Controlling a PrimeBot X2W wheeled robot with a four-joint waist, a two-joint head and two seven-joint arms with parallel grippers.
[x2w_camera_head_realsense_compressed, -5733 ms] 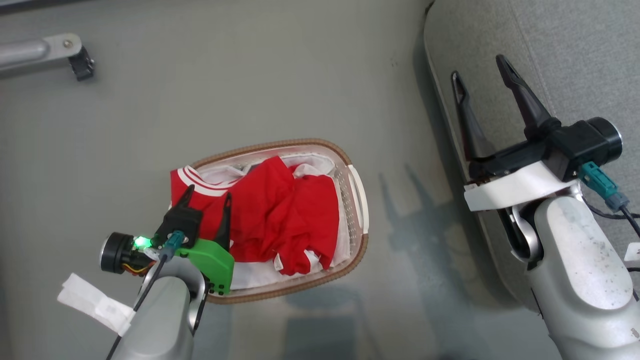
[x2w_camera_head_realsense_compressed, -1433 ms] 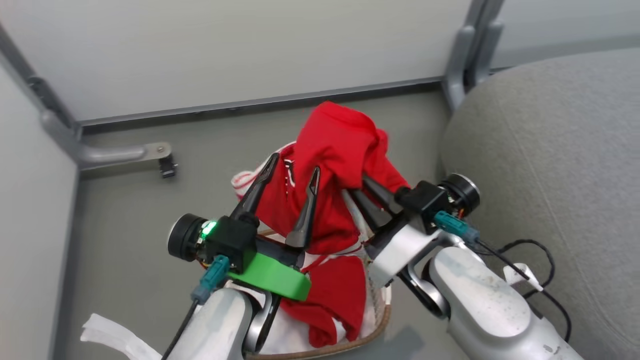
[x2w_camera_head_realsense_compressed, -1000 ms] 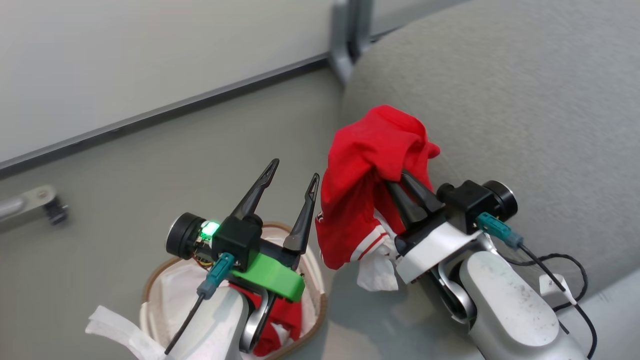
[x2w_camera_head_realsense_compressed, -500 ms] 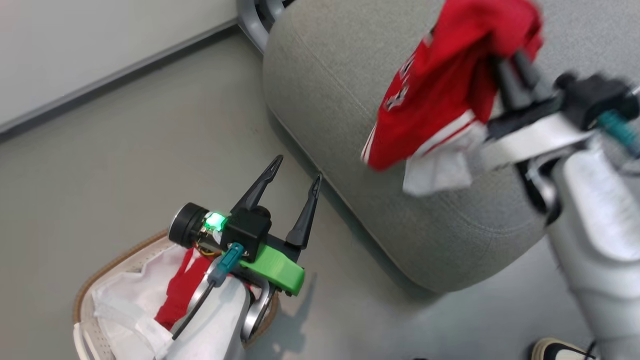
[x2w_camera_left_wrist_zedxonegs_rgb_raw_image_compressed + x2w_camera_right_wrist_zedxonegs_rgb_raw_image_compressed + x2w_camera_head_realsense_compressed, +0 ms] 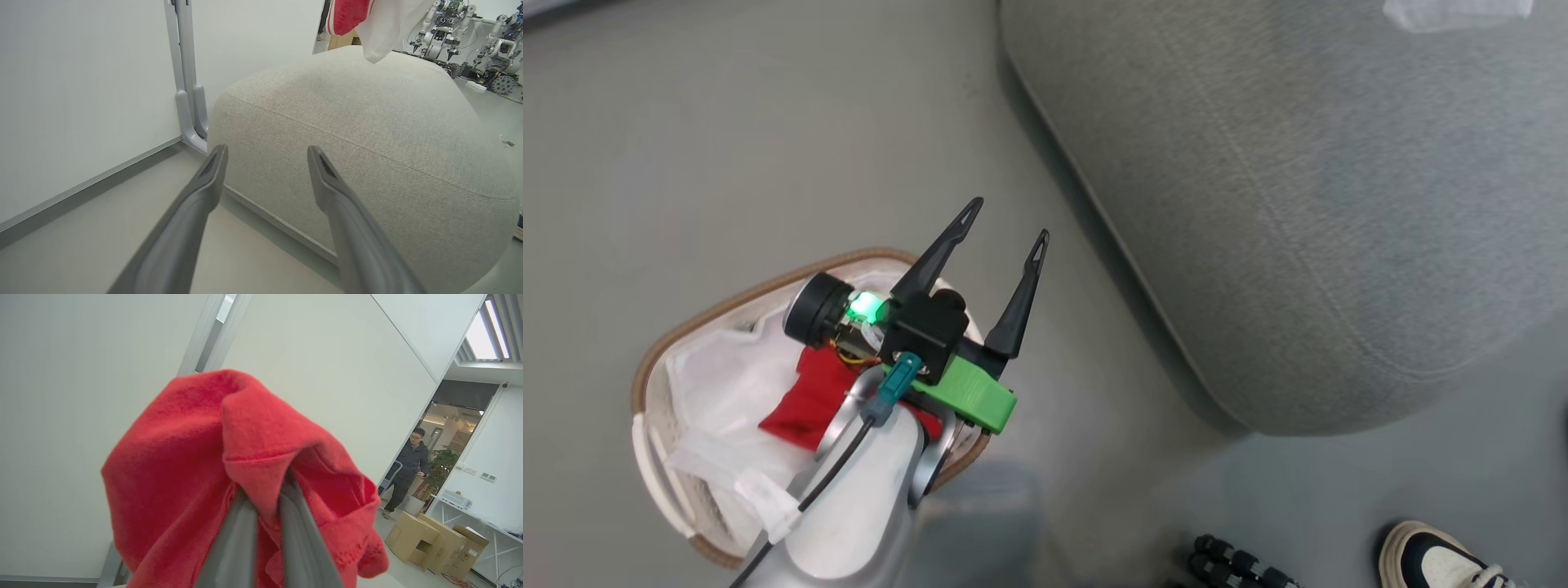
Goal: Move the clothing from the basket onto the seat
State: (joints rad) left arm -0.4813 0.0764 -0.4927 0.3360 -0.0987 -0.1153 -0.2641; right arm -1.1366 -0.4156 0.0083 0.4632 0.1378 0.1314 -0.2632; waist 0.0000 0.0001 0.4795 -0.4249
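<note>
Indoor lab/office rm. Floor [image 5: 727, 122] smooth, pale grey, slight sheen, soft shadows. White partition walls [image 5: 81, 81], plain, w/ dark skirting strip [image 5: 81, 195] at base. Grey metal post [image 5: 184, 61] at panel joint, curved foot on floor, just beside rounded corner of big grey fabric seat [image 5: 1298, 204]. Stitched seam along seat's side. Overhead: slatted ceiling light [image 5: 484, 330], bright, cool. Open doorway [image 5: 466, 416] at far rt of rt wrist view, w/ person in dark jacket [image 5: 408, 465] in it, potted plant [image 5: 443, 467] close by, cardboard boxes [image 5: 429, 539] on floor nr white bench [image 5: 470, 512]. Other robot rigs [image 5: 445, 24] beyond seat. Shoe [image 5: 1441, 559] on floor, lower rt of head view.
</note>
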